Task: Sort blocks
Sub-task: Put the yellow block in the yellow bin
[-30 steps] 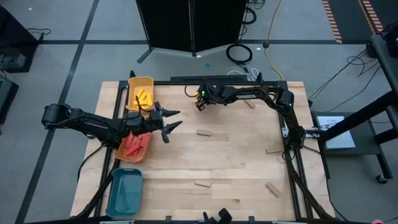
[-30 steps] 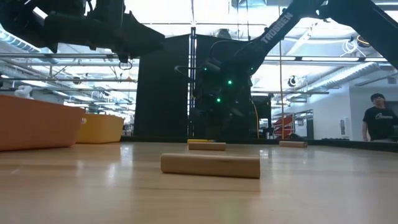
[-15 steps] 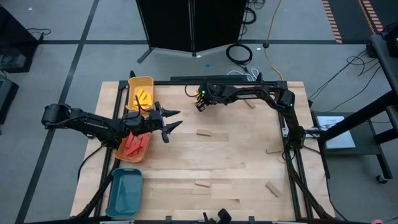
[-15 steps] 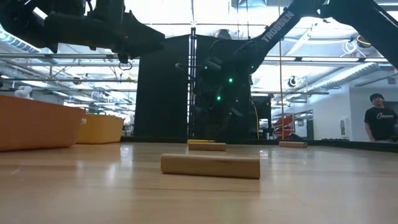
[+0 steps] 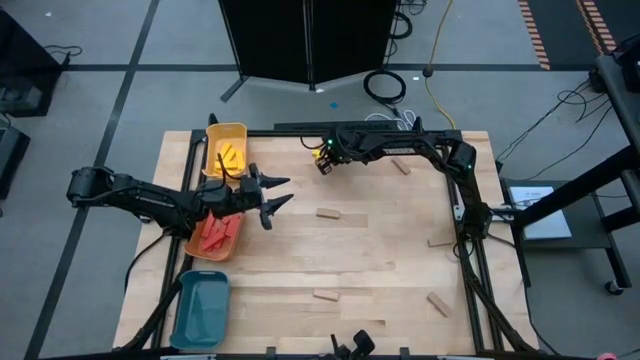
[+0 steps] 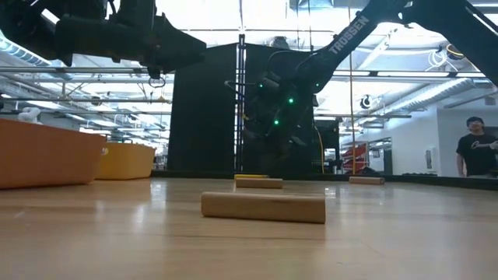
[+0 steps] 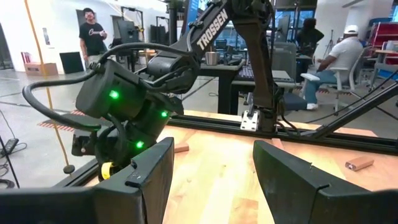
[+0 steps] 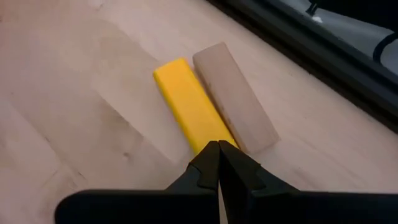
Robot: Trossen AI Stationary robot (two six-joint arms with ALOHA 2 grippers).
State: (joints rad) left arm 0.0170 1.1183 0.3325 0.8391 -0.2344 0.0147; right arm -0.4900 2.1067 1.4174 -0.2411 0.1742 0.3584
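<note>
Only through the right wrist view do we learn what the right gripper (image 8: 217, 163) hangs over: a yellow block (image 8: 188, 104) and a tan wooden block (image 8: 235, 98) lying side by side and touching along their long edges, just ahead of its fingertips on the bare table (image 8: 74, 93). Its two fingers are pressed together with nothing between them, and we cannot tell whether the tips touch the yellow block or hover just above its near end. In the high view that same right gripper (image 5: 322, 160) is a dark shape near the table's far rail, and the pair beneath it is hidden but for a bit of the yellow block.

The high view alone shows all the trays. The left gripper (image 5: 272, 196) hangs with its fingers spread and empty, just past the orange tray (image 5: 191, 245) holding red blocks (image 5: 218, 232); a yellow tray (image 5: 238, 131) with yellow blocks (image 5: 231, 155) sits behind it and a teal tray (image 5: 202, 310) on the near side. Tan blocks lie scattered beyond the left gripper, one (image 5: 327, 213) nearest it, others (image 5: 325, 294) well apart.

The low view shows a tan block (image 6: 263, 207) close up, and a person (image 6: 478, 153) cut off at the frame edge. The left wrist view shows people (image 7: 339, 56) in the room.
</note>
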